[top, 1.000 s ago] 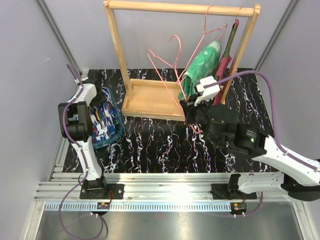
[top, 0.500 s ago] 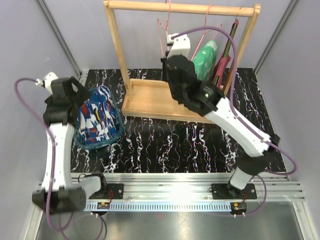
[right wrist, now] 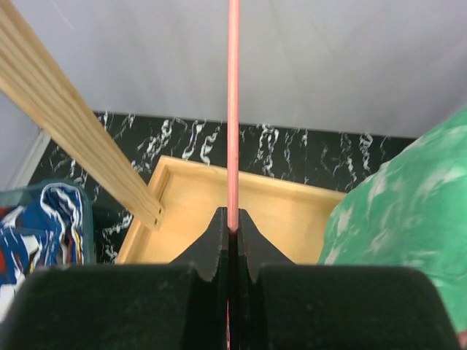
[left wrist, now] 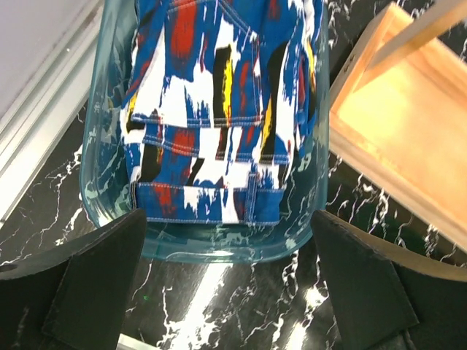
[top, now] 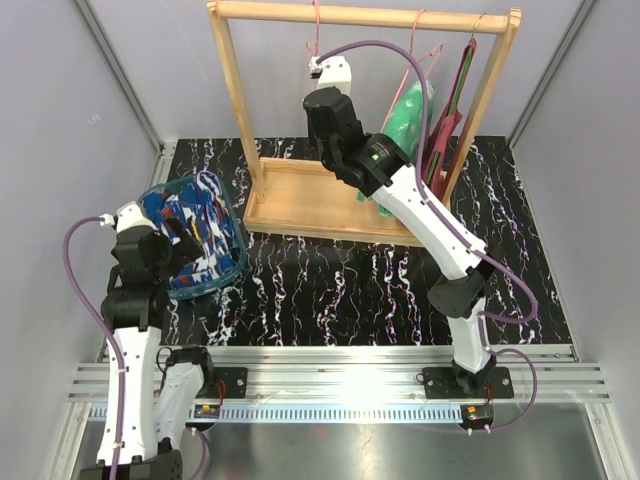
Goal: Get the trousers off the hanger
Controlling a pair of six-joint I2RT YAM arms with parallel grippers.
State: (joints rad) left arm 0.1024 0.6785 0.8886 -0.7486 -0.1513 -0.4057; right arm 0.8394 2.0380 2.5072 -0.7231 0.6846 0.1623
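Observation:
The dark blue trousers with red and white patches (top: 195,230) lie folded in a clear teal basket (top: 225,270) at the left; they fill the left wrist view (left wrist: 219,109). My left gripper (top: 160,240) is open and empty just above the basket's near rim (left wrist: 228,219). The bright green trousers (top: 405,120) hang from a pink hanger on the wooden rack's top rail (top: 360,15), and show at the right in the right wrist view (right wrist: 408,219). My right gripper (top: 318,62) is raised under the rail, shut on the wire of an empty pink hanger (right wrist: 233,109).
The wooden rack's base tray (top: 300,200) stands at the back middle, its left post (top: 235,110) beside the basket. A maroon garment (top: 450,115) hangs at the rack's right end next to the green trousers. Grey walls close in both sides.
My right gripper has carried the empty pink hanger from in front of the rack over to the top rail. My left arm has drawn back to the basket's near side.

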